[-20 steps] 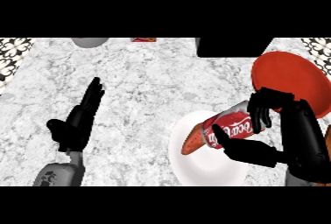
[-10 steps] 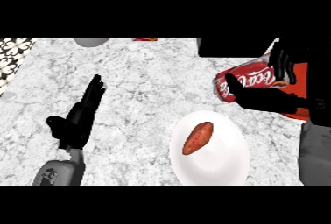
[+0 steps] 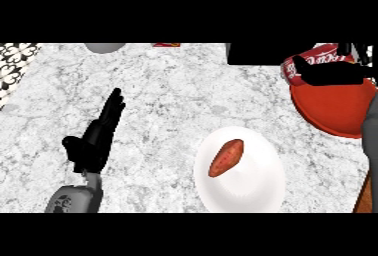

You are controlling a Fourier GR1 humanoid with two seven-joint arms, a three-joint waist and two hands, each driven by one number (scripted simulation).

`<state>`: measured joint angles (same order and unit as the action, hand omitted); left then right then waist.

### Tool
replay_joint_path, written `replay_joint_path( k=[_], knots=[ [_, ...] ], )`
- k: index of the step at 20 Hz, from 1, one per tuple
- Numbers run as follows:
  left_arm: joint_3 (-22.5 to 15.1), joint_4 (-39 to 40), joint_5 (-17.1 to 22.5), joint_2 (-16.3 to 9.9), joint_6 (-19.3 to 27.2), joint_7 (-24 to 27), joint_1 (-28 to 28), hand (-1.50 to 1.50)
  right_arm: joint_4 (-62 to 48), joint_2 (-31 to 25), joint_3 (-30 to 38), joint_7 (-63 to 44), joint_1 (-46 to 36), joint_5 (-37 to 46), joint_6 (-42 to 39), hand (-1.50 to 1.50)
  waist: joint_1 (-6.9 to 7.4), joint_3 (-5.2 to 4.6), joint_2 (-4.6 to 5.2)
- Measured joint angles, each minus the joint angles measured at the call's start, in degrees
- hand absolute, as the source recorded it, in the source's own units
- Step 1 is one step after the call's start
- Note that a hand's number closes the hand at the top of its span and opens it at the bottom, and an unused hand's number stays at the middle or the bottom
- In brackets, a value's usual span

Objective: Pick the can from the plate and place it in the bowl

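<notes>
The white plate (image 3: 244,192) on my marbled grey tabletop (image 3: 170,90) carries only a reddish-brown, oblong sweet potato (image 3: 226,158). The red bowl (image 3: 336,107), round and glossy, sits at the far right, and I cannot make out anything lying inside it. The can (image 3: 319,59), a red cylinder with white lettering, lies tilted on its side over the bowl's far rim, with my right hand (image 3: 332,75) curled around it, dark fingers (image 3: 304,67) wrapping its lower side. My left hand (image 3: 96,140) rests at the left of the tabletop, its fingers straight, together and pointing up.
</notes>
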<state>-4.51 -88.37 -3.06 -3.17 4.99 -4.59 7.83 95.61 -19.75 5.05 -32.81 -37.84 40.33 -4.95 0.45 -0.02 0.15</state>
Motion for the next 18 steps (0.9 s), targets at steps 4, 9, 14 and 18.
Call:
replay_joint_path(
  k=[4,9,14,18],
  knots=[
    [0.7,-1.3,0.6,-0.7,-0.6,-1.4,0.2,0.0,-7.8,-4.3,1.7,5.7,0.4,2.4,0.9,1.5,0.14,0.01,0.02],
    [1.2,0.3,0.6,-0.5,-0.8,-1.0,1.7,0.0,-20.3,-6.2,4.2,13.1,-0.6,4.6,6.7,1.5,0.18,0.03,0.09],
    [1.0,0.2,0.3,-0.1,-0.8,-1.4,2.0,0.0,-34.5,-8.5,7.0,22.2,-2.0,5.6,12.7,1.5,0.39,0.05,0.16],
    [0.7,-0.2,-0.3,0.3,-0.5,-1.6,1.9,0.0,-45.7,-10.7,9.6,29.1,-3.2,5.2,15.9,1.5,0.59,0.07,0.23]
  ],
)
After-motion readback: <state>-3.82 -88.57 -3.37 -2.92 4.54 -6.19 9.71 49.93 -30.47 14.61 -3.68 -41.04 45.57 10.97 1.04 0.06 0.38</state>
